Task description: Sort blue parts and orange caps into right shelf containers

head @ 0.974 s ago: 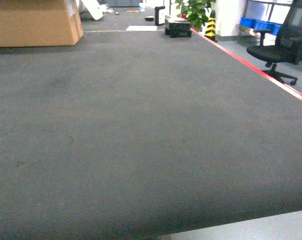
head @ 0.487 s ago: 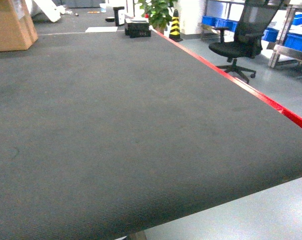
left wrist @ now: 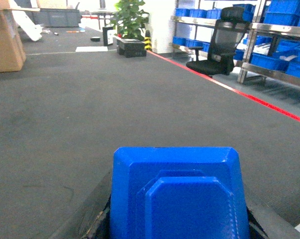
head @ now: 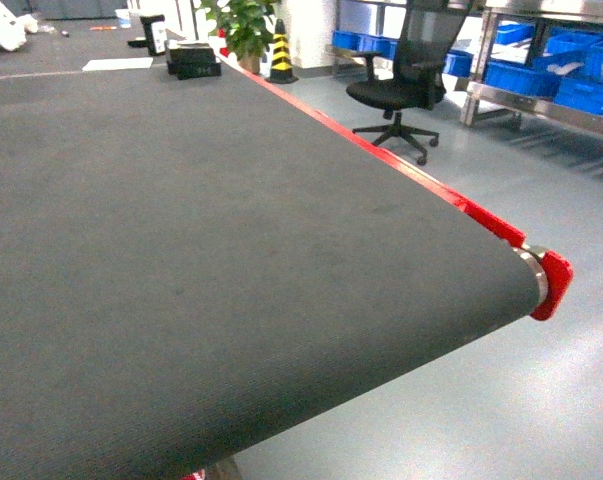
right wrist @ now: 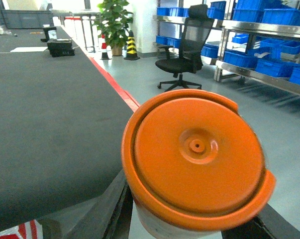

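Observation:
A bright-blue part [left wrist: 177,196] with angular faces fills the bottom of the left wrist view, and my left gripper [left wrist: 175,224] is shut on it over the dark mat. In the right wrist view an orange cap [right wrist: 197,154] sits with its flat face toward the camera; my right gripper [right wrist: 194,219] is shut on it, just past the table's red edge. The steel shelf [head: 541,100] stands at the far right with blue containers [head: 526,78] on it, and it also shows as the shelf [right wrist: 259,27]. Neither gripper appears in the head view.
The table carries a dark mat [head: 181,250] with a red edge strip [head: 381,150] ending at a red corner [head: 551,280]. A black office chair [head: 401,75] stands on the grey floor before the shelf. A plant [head: 243,25], a striped cone [head: 278,50] and a black box [head: 193,60] lie at the far end.
The head view has swung right: the cardboard box has left the frame, while the table's red corner, the chair and the shelf with blue containers have come further in.

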